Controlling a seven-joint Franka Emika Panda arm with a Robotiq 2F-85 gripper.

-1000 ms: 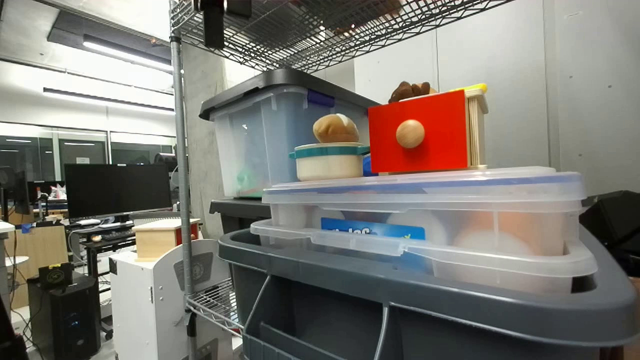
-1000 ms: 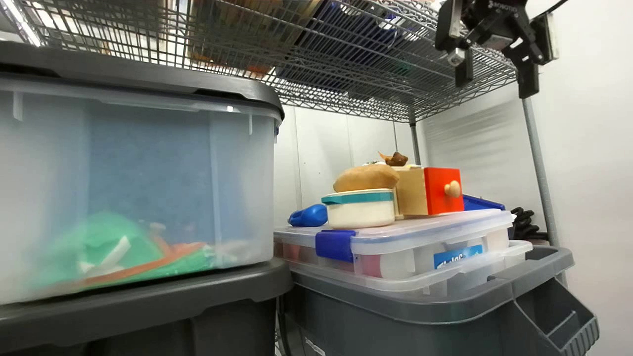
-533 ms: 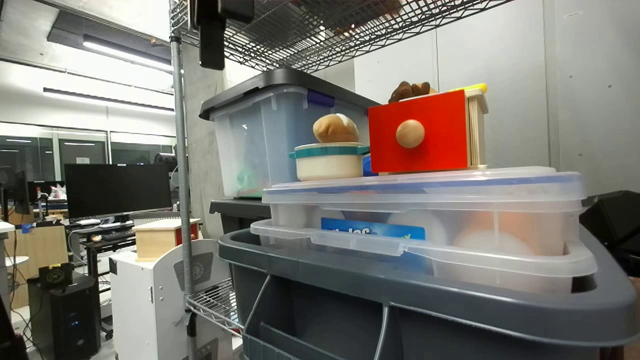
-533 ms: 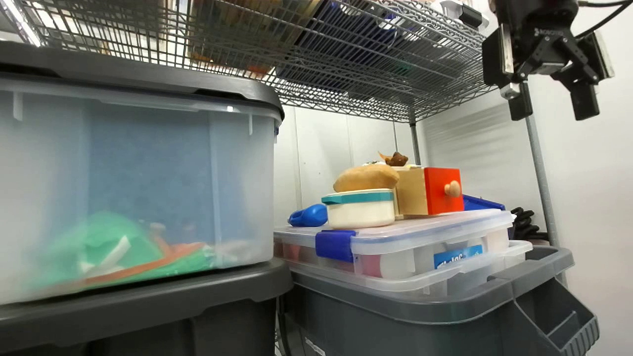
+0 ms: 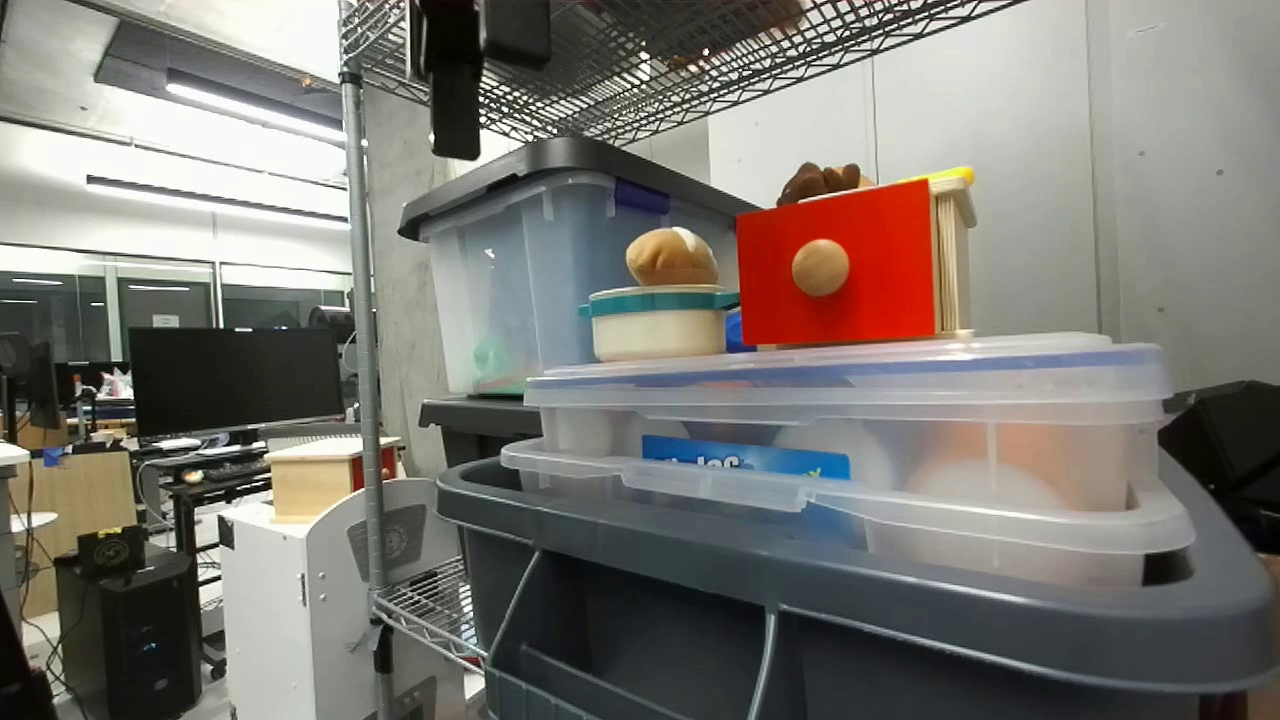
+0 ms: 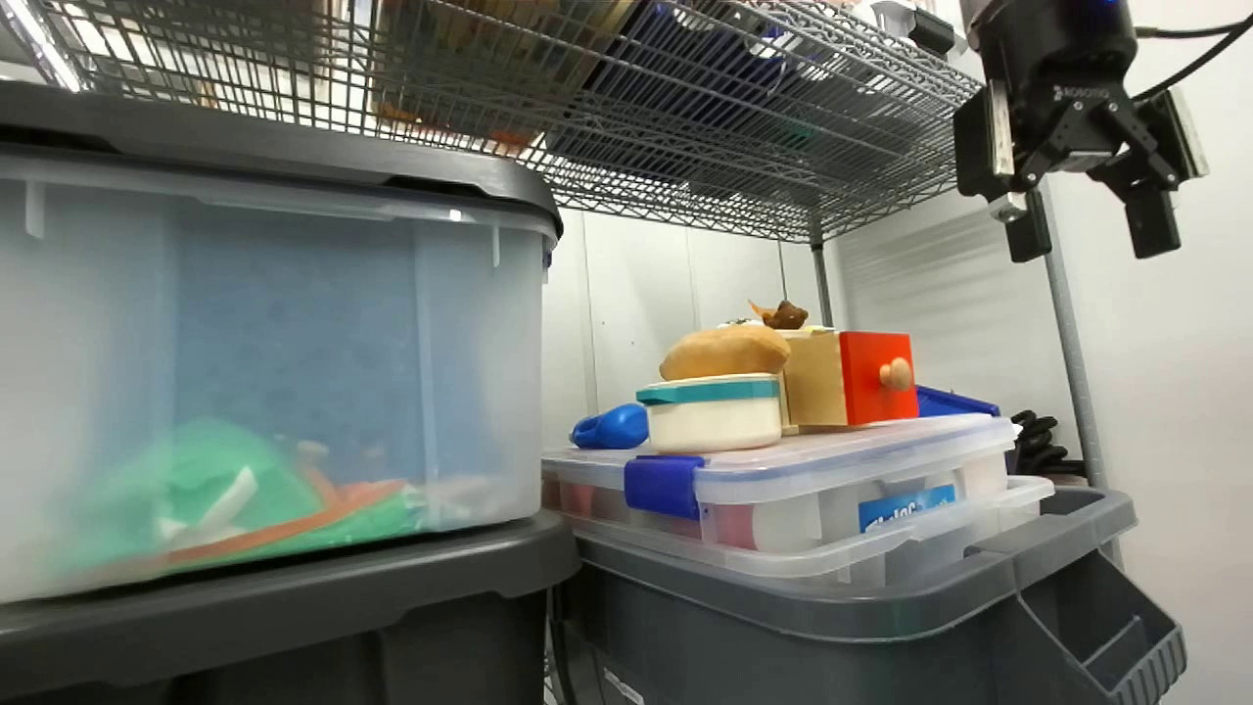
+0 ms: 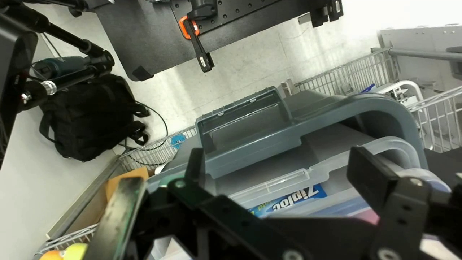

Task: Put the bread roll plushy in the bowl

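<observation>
The tan bread roll plushy (image 5: 672, 258) rests on top of a cream round bowl with a teal rim (image 5: 660, 335). Both also show in an exterior view, the plushy (image 6: 726, 352) directly above the bowl (image 6: 717, 423). The roll covers much of the bowl's top, so I cannot tell whether a lid is on it. My gripper (image 6: 1090, 231) is open and empty, pointing down, high and well to the side of the roll. An exterior view shows only one black finger of the gripper (image 5: 455, 110). In the wrist view the gripper (image 7: 281, 169) is spread; roll and bowl are out of view.
The bowl stands on a see-through lidded box (image 5: 850, 385), beside a wooden box with a red drawer front (image 5: 880, 270). A blue object (image 6: 612, 428) lies behind. A large tote (image 6: 294, 343) stands alongside. A wire shelf (image 6: 685, 117) hangs overhead; a grey bin (image 6: 812, 627) is below.
My gripper has moved lower, and shifted right in both exterior views, mostly early on in the view with both fingers. It stays open. The roll and bowl have not moved.
</observation>
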